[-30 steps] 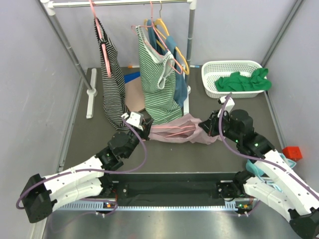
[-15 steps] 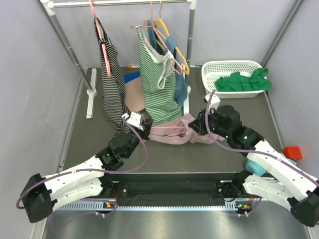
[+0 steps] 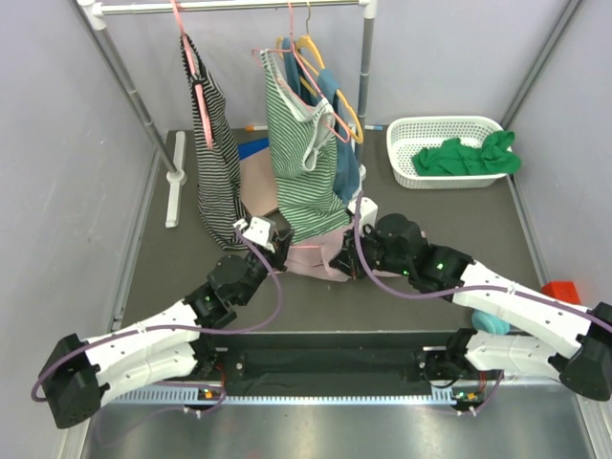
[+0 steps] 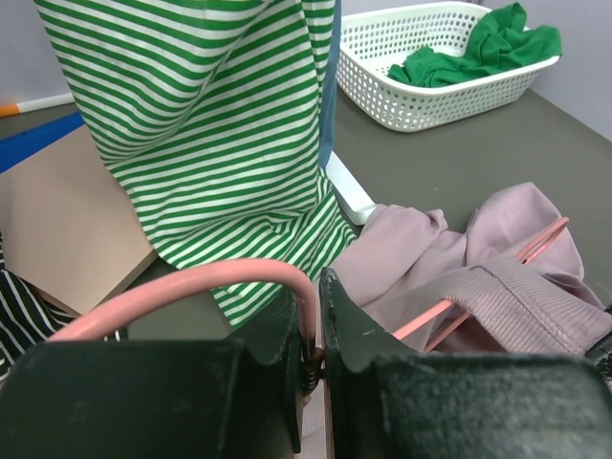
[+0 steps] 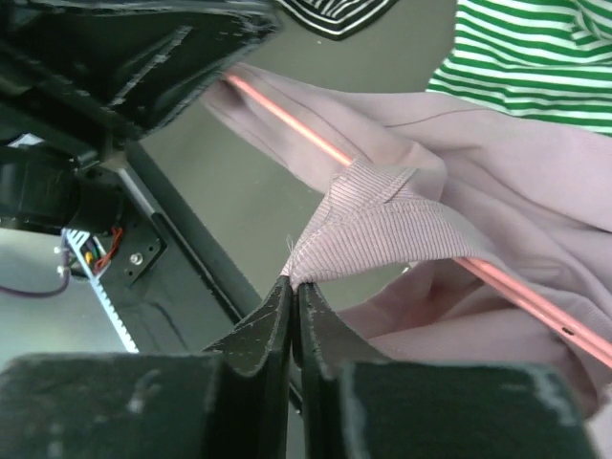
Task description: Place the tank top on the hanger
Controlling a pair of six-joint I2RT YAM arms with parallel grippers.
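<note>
The tank top (image 3: 316, 260) is a soft, plain dusty-pink knit. It hangs crumpled in loose folds above the dark grey tabletop (image 3: 421, 301), just in front of the hem of the hanging green-and-white striped top (image 3: 301, 143). Its edge is finished with a flat ribbed band, and one loop of that band is drawn up into a taut fold. The hanger (image 4: 191, 287) is a slim, smooth salmon-pink rod. Its straight arm runs through the bunched fabric and passes under the ribbed band, with cloth draped on both sides. Its curved hook sticks out on the left.

The left tool (image 4: 318, 296) sits at the left end of the tank top, its dark jaws closed almost together on the curve of the hook. The right tool (image 5: 292, 287) is at the garment's right side, jaws pinched tight on the ribbed band, holding that fold lifted just beside the hanger's arm. The two tools stand near each other with the pink cloth between them.

Behind, the striped top hangs from a metal rail (image 3: 229, 6), along with a thicker yellow hanger (image 3: 349, 117) and a black-and-white striped garment (image 3: 215, 163). To the right rear stands a white plastic lattice basket (image 3: 402, 151) holding a bright green cloth (image 3: 469, 158).
</note>
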